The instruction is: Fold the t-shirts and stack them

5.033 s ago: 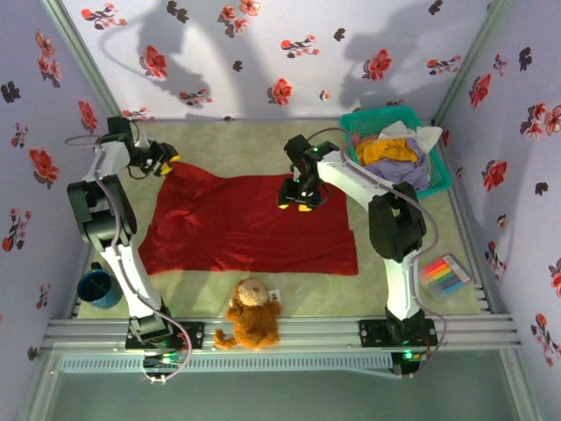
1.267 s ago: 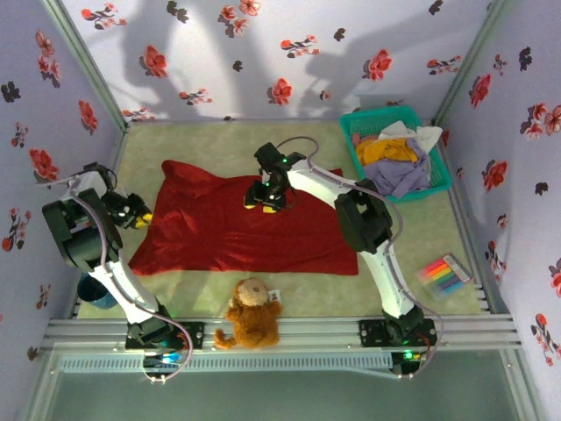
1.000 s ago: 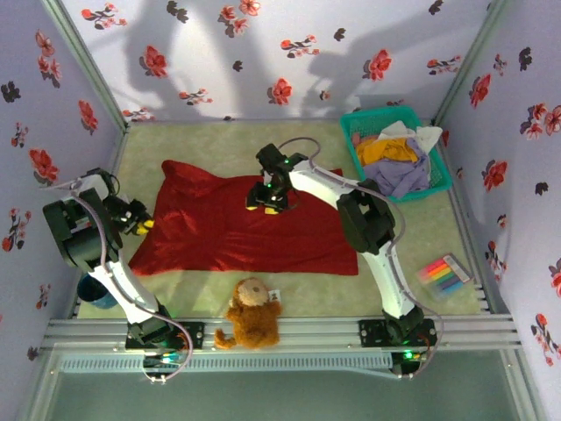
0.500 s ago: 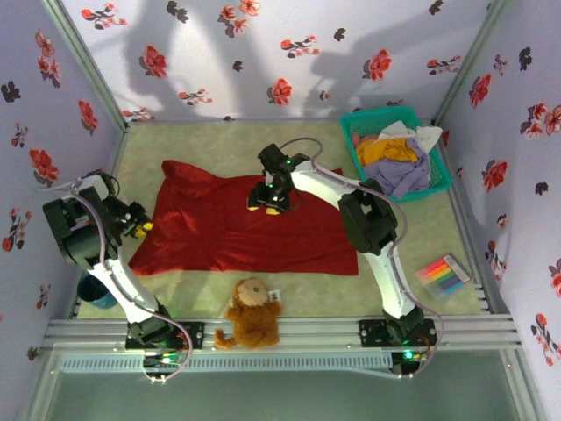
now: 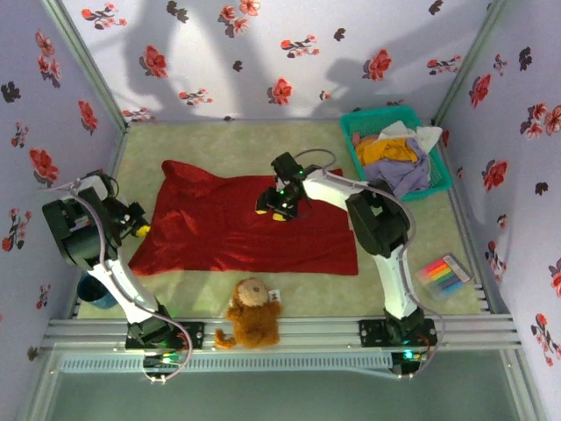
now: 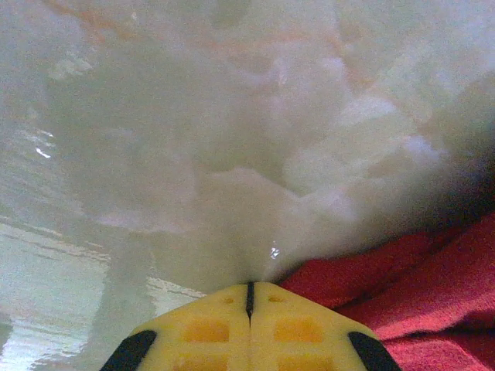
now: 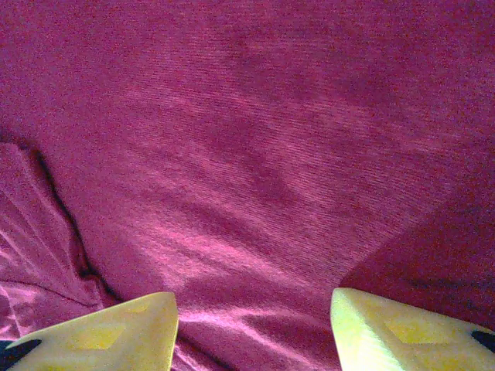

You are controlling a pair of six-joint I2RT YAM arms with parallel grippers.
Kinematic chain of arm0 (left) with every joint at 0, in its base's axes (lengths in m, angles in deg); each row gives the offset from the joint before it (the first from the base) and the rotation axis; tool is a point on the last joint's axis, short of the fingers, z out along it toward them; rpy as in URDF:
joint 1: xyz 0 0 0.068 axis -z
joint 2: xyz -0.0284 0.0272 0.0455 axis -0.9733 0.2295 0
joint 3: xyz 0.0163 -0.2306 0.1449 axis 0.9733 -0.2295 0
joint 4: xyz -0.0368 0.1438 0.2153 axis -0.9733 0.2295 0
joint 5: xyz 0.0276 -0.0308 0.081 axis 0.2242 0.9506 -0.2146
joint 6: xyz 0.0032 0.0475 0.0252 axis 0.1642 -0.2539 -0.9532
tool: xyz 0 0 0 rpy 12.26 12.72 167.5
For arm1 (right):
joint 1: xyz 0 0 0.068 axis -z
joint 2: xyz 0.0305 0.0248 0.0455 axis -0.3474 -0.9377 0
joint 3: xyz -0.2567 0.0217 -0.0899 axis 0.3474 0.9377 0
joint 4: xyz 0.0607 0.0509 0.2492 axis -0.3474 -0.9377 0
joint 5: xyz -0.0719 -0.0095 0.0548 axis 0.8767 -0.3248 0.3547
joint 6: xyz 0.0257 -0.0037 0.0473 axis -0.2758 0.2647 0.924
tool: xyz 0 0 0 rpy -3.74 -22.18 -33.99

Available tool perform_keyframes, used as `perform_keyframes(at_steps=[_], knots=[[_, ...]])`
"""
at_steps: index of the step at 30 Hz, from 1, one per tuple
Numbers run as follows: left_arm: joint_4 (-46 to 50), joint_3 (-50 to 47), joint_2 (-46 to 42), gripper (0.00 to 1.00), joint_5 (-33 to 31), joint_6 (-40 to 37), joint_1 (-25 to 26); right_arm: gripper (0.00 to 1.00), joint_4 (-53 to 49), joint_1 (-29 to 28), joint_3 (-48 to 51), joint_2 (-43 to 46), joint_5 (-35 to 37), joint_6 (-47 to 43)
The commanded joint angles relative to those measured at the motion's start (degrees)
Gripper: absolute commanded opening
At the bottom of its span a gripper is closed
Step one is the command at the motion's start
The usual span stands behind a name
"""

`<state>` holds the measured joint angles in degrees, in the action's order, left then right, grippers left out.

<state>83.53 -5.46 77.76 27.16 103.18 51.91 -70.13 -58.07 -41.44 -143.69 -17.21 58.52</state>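
Large plain deep-red cloth t-shirt (image 5: 237, 232) lies unfolded mid-frame, nothing stacked; my right gripper (image 7: 254, 305) is part open over it, my left gripper (image 6: 249, 287) is pinched together at its left edge.

Pale lavender walls printed with red and dark flowers (image 5: 263, 53) enclose a pale green glossy, marbled table covering (image 5: 219, 140). Soft grey shadows cross the back wall. A ribbed aluminium rail (image 5: 298, 330) spans the near edge.
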Motion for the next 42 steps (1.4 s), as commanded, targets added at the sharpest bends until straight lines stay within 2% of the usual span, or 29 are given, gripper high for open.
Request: perform_keyframes(at_steps=[1, 4, 9, 20, 22, 25, 34, 37, 40, 42], knots=[[-5.1, -1.89, -0.35, 0.0, 3.93, -0.59, 0.5, 0.56, 2.36, -0.06, 2.79, -0.18, -0.07, 2.59], [-4.87, -2.06, -1.99, 0.0, 3.57, -0.24, 0.52, 0.56, 1.12, 0.12, 2.81, -0.05, 0.98, 1.44], [-3.93, -1.79, -4.98, 0.0, -5.11, 1.98, -0.34, 0.56, 0.79, 0.39, 2.94, -0.45, 1.38, 1.2], [-5.16, -1.27, -4.51, 0.0, -0.23, 3.31, -1.12, 0.56, 0.53, 0.43, 2.91, -0.11, 1.55, 0.76], [-5.65, -1.36, -4.21, 0.11, 1.98, 3.55, -1.2, 0.56, 0.28, 0.38, 2.73, -0.05, 1.5, 0.67], [-5.4, -1.14, -3.31, 0.19, 2.88, 3.67, -1.07, 0.56, 0.09, 0.43, 2.47, -0.05, 1.69, 0.51], [-5.54, -1.64, -0.53, 0.23, 4.52, 3.48, -0.17, 0.56, -0.17, 0.51, 2.28, -0.14, 1.78, 0.47], [-3.77, -1.19, 0.56, 0.27, 1.24, 3.26, 0.23, 0.56, -0.39, 0.48, 2.05, -0.23, 1.68, 0.36], [-3.72, -1.78, 0.87, 0.28, -0.48, 3.08, 0.26, 0.56, -0.53, 0.63, 1.81, -0.29, 1.77, 0.32], [-3.97, -2.02, 1.27, 0.19, -0.4, 3.08, 0.47, 0.56, -0.53, 0.71, 1.82, -0.35, 1.81, 0.32]])
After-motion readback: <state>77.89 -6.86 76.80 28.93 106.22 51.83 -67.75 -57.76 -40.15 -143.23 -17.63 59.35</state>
